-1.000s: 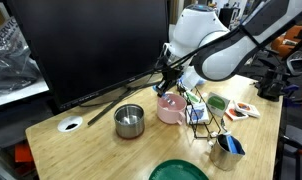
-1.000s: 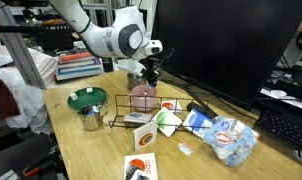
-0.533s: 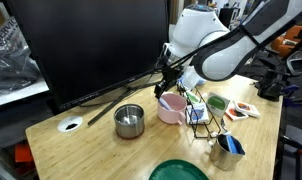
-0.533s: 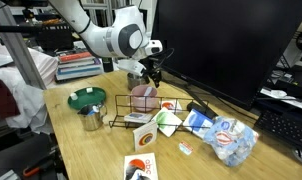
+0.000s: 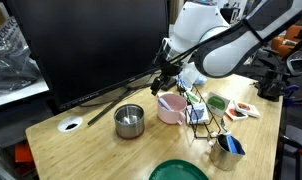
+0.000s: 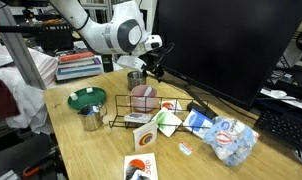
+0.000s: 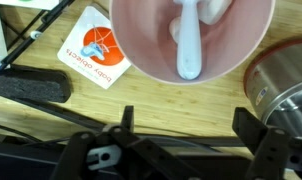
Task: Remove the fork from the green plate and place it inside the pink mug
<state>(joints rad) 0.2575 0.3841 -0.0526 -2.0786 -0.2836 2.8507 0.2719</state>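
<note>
Fork (image 7: 188, 45) lies inside mug (image 7: 141, 62), which stands on the table (image 5: 91, 140). Pot (image 5: 129, 121) stands just beside the mug; in the wrist view a card (image 7: 95, 50) lies flat on the mug's opposite side. Plate (image 6: 88, 98) sits well apart at the table edge, with a cup (image 6: 91, 121) just beside it.

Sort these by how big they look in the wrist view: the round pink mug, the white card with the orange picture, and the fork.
1. round pink mug, largest though cut off.
2. white card with orange picture.
3. pale slim fork inside the mug.
</note>
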